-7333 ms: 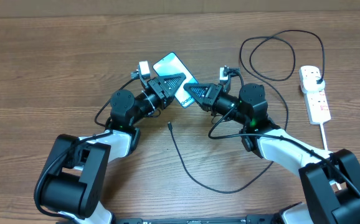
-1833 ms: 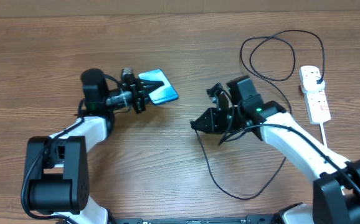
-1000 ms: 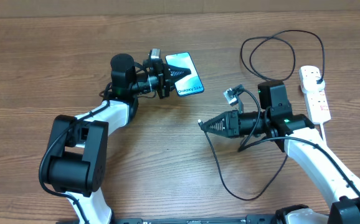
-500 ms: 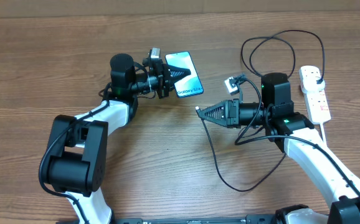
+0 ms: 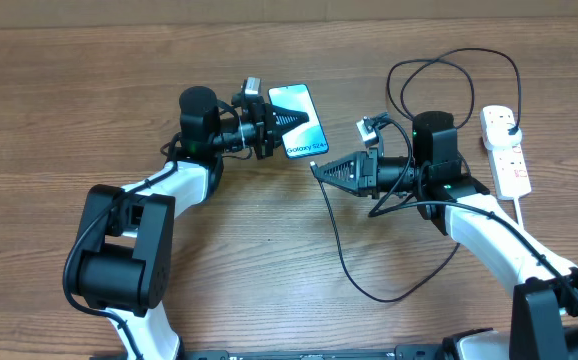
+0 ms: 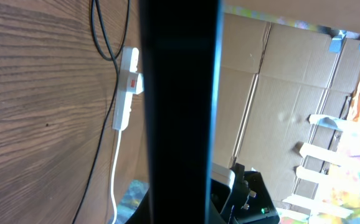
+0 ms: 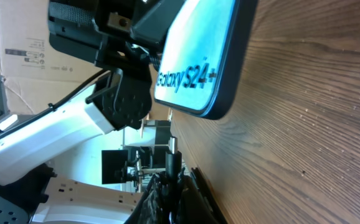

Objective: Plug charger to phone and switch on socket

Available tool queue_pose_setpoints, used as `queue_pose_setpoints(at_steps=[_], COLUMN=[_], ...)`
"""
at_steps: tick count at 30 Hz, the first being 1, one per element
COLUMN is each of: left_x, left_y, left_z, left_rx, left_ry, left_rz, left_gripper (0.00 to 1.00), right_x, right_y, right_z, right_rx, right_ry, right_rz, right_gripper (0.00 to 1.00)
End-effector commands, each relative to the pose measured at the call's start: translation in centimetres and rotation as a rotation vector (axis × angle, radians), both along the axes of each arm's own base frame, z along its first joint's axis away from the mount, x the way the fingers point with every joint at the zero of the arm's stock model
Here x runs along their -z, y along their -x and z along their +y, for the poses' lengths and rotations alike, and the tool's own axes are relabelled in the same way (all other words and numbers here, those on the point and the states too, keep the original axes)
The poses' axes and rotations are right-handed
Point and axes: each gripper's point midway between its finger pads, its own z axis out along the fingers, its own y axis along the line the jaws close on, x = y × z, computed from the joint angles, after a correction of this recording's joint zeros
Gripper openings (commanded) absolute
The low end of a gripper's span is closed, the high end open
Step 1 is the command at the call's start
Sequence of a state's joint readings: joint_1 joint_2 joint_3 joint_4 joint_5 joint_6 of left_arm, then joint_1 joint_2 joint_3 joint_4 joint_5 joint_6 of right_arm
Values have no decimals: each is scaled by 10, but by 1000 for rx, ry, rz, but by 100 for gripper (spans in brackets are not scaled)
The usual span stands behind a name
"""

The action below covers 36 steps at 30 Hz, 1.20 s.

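Note:
My left gripper [image 5: 269, 126] is shut on the phone [image 5: 299, 120], holding its left edge; the blue screen faces up with the "Galaxy" end toward the right arm. In the left wrist view the phone's dark edge [image 6: 180, 106] fills the middle. My right gripper [image 5: 319, 168] is shut on the charger's connector tip [image 7: 173, 149], which points at the phone's bottom edge [image 7: 198, 81] with a small gap. The black charger cable [image 5: 344, 265] loops over the table to a plug in the socket [image 5: 505, 150], a white power strip at the right, also shown in the left wrist view [image 6: 129, 87].
The cable coils in a loop [image 5: 439, 90] behind the right arm. The strip's white cord [image 5: 520, 215] runs toward the front right. Cardboard boxes [image 6: 279, 93] stand beyond the table.
My right gripper has moved left and up with the connector tip, closing on the phone's bottom edge. The left gripper and phone have hardly moved in the last second.

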<state>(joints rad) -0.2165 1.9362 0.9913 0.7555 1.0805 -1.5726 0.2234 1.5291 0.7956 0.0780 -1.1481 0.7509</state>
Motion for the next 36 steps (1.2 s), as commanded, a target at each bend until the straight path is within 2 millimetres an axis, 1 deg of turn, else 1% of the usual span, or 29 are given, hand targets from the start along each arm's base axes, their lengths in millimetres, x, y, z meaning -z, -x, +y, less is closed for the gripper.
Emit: queue_pose_setpoints(at_steps=[1, 10, 20, 31, 36], left_x=[-10, -10, -10, -10, -10], left_y=[-2, -1, 2, 2, -1], left_z=[-5, -5, -11, -12, -8], left_rx=[24, 27, 36, 35, 23], left_ry=[4, 5, 5, 5, 4], left_rz=[-59, -58, -54, -54, -55], left_gripper=[4, 4, 4, 4, 4], right_x=[0, 2, 4, 5, 3], right_y=[2, -5, -8, -7, -3], right_z=[2, 1, 2, 5, 5], right_rx=[-7, 27, 33, 18, -3], right_ry=[-6, 8, 0, -8, -20], right_rz=[14, 2, 20, 30, 36], right_gripper=[4, 4, 4, 3, 4])
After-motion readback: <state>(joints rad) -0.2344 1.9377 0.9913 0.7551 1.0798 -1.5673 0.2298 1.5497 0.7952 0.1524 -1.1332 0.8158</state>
